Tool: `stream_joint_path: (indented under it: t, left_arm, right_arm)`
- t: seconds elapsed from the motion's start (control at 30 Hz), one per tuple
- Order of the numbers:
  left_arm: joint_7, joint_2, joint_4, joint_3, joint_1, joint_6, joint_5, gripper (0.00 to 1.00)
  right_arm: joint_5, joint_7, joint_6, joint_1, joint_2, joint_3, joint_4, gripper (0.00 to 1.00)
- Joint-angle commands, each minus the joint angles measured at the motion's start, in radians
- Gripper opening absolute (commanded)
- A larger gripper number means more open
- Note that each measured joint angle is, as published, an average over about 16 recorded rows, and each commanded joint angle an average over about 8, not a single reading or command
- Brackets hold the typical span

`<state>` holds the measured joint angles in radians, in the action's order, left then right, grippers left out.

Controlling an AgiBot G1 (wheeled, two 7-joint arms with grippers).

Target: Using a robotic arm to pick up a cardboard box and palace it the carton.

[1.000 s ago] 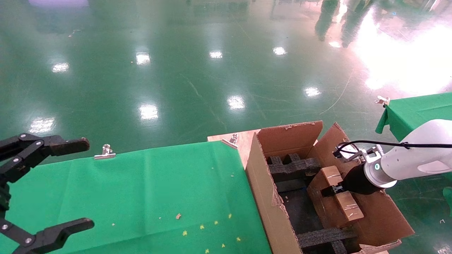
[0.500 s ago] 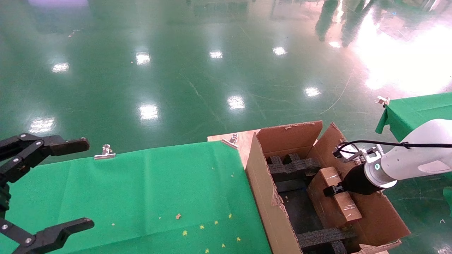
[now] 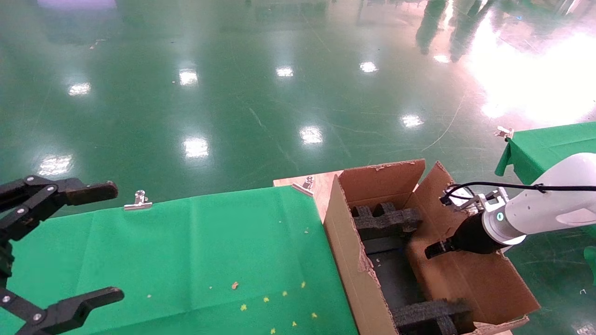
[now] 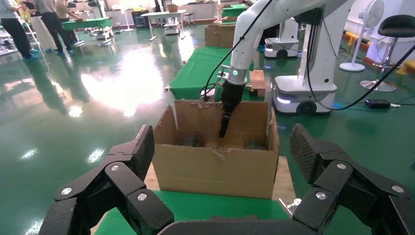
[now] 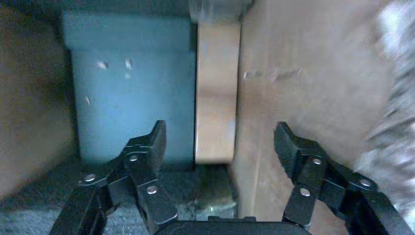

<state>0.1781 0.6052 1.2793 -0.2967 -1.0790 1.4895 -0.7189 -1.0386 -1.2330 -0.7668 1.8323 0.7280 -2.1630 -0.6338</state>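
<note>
The carton (image 3: 347,251) stands open at the right end of the green table, its flaps upright. My white right arm (image 3: 545,211) reaches in from the right, and its gripper (image 3: 433,251) hangs open over the inside with nothing between the fingers. In the right wrist view the cardboard box (image 5: 217,93) is a tan slab on edge below the open gripper (image 5: 220,139), apart from both fingers (image 5: 149,147) and beside the carton's brown inner wall (image 5: 303,78). The head view also shows the box. From the left wrist, the carton (image 4: 215,166) and right gripper (image 4: 223,128) are visible.
Black foam inserts (image 3: 386,218) (image 3: 428,314) lie across the carton's inside. My all-black left gripper (image 3: 114,242) is parked open at the near left over the green cloth (image 3: 186,251). A metal clip (image 3: 138,200) holds the cloth. A second green table (image 3: 545,144) stands far right.
The box lay across the carton's inner flap in my right gripper's hold. It has since left the gripper and now stands in the carton, and the gripper has risen slightly.
</note>
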Motion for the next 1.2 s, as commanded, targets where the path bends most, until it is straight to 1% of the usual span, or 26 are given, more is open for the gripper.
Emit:
stream_joint_path:
  t: [0.03, 0.2, 0.4, 0.53, 0.73, 0.83, 0.97, 1.13, 1.2]
  left_arm:
    - [0.000, 0.000, 0.000, 0.000, 0.000, 0.000, 0.000, 1.00]
    - [0.000, 0.000, 0.000, 0.000, 0.000, 0.000, 0.000, 1.00]
    - [0.000, 0.000, 0.000, -0.001, 0.000, 0.000, 0.000, 1.00]
    - [0.000, 0.000, 0.000, -0.001, 0.000, 0.000, 0.001, 1.00]
    - [-0.001, 0.000, 0.000, -0.001, 0.000, 0.000, 0.001, 1.00]
    - [-0.001, -0.001, 0.000, -0.001, 0.000, -0.001, 0.001, 1.00]
    - [-0.001, -0.001, 0.000, -0.001, 0.000, -0.001, 0.001, 1.00]
    - [-0.001, -0.001, 0.000, -0.001, 0.000, -0.001, 0.001, 1.00]
    - [-0.001, -0.001, 0.000, -0.001, 0.000, -0.001, 0.001, 1.00]
  right_arm:
    - [-0.002, -0.001, 0.000, 0.003, -0.003, -0.001, -0.006, 1.00]
    - [-0.016, -0.001, 0.018, 0.063, -0.025, 0.007, -0.045, 1.00]
    - [-0.041, 0.002, 0.047, 0.175, -0.068, 0.026, -0.135, 1.00]
    - [-0.050, 0.014, 0.071, 0.258, -0.115, 0.050, -0.242, 1.00]
    - [-0.031, 0.073, 0.123, 0.358, -0.217, 0.113, -0.459, 1.00]
    - [0.000, 0.118, 0.144, 0.385, -0.267, 0.150, -0.564, 1.00]
    - [0.046, 0.172, 0.153, 0.404, -0.313, 0.193, -0.665, 1.00]
    - [0.079, 0.199, 0.153, 0.413, -0.338, 0.218, -0.718, 1.00]
    - [0.077, 0.193, 0.152, 0.410, -0.334, 0.215, -0.709, 1.00]
